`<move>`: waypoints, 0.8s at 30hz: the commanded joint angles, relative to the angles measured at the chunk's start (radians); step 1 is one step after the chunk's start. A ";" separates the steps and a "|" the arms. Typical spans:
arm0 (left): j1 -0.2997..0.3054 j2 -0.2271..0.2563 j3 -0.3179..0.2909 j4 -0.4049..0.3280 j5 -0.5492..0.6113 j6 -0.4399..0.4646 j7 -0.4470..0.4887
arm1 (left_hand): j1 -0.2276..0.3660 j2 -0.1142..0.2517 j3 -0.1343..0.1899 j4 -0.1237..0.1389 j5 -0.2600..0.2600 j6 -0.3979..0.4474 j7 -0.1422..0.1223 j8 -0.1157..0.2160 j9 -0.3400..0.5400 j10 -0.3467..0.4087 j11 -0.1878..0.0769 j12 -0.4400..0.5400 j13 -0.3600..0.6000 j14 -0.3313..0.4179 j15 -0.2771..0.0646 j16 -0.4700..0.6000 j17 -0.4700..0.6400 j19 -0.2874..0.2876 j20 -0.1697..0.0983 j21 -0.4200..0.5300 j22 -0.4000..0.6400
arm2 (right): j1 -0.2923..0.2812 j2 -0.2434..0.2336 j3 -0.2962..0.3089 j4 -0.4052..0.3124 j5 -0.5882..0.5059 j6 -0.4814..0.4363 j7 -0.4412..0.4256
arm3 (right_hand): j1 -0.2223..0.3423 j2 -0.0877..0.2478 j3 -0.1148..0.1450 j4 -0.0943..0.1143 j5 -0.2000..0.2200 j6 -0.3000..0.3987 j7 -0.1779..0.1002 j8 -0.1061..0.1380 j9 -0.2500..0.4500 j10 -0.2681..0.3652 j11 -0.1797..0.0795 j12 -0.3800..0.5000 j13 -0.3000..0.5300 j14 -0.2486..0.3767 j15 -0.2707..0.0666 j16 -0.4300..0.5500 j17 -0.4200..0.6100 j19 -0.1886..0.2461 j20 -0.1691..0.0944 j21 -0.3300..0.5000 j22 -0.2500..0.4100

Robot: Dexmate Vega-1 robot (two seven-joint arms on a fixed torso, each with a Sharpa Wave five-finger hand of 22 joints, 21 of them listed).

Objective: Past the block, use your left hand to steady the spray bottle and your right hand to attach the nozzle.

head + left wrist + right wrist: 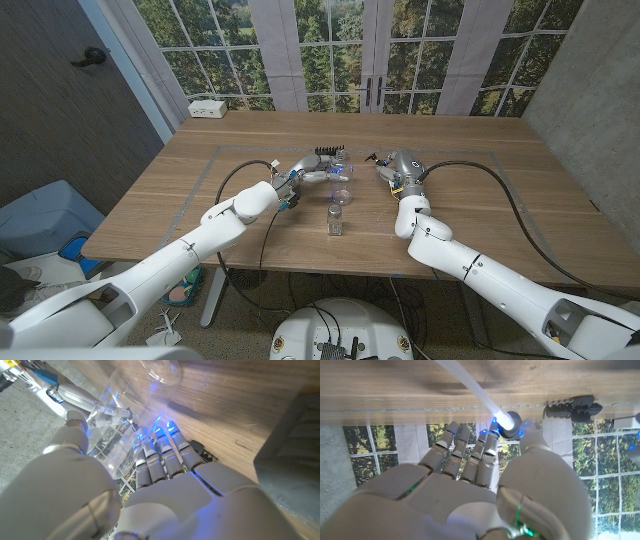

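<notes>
Right hand [470, 485] pinches nozzle [509, 424], tube trailing out. Left hand [165, 465] grips clear bottle [338, 178], upright, beyond block [335, 218]. Advice: hold bottle still, feed tube into neck first, then seat cap squarely.

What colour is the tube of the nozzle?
White; the tube shows best in the right wrist view, held by the right hand.

A wooden table [480, 215] stands before tall windows, a faint rectangle of tape lines marked on its top. A small clear block [335, 220] sits upright near the table's front edge. Beyond the block, a clear spray bottle [338, 183] is held above the wood in the left hand. A white box [208, 108] sits at the table's far left corner.
</notes>
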 commanded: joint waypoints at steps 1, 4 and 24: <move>-0.005 0.002 0.001 0.003 0.006 -0.011 -0.004 | 0.180 0.196 0.000 0.002 0.006 0.243 0.010 0.001 0.001 0.052 -0.044 0.000 0.006 0.012 -0.111 0.001 0.002 0.003 -0.006 0.009 0.003 | -0.034 0.040 0.091 0.036 0.108 0.183 -0.097 | 0.064 0.061 -0.005 0.000 0.007 0.051 -0.043 0.005 0.002 0.010 0.001 0.004 0.004 0.012 -0.164 0.007 0.005 0.010 -0.004 0.007 0.005; -0.006 0.003 0.002 0.002 0.007 -0.010 -0.005 | 0.180 0.196 0.000 0.001 0.006 0.244 0.011 0.002 0.001 0.054 -0.044 0.000 0.006 0.012 -0.111 0.000 0.002 0.003 -0.006 0.009 0.003 | -0.040 0.050 0.111 0.044 0.136 0.228 -0.113 | 0.066 0.061 -0.006 0.000 0.007 0.050 -0.041 0.005 0.002 0.011 0.002 0.004 0.005 0.012 -0.164 0.009 0.006 0.012 -0.004 0.008 0.005; -0.014 -0.001 0.007 0.000 0.017 -0.012 -0.013 | 0.182 0.198 -0.002 0.001 0.007 0.243 0.011 -0.001 0.001 0.055 -0.047 -0.004 0.008 0.012 -0.112 -0.004 0.002 0.003 -0.006 0.010 0.002 | -0.072 0.104 0.208 0.094 0.292 0.529 -0.161 | 0.084 0.060 -0.018 -0.002 0.011 0.048 -0.027 0.007 0.003 0.022 0.005 0.006 0.012 0.017 -0.164 0.023 0.018 0.025 -0.003 0.018 0.007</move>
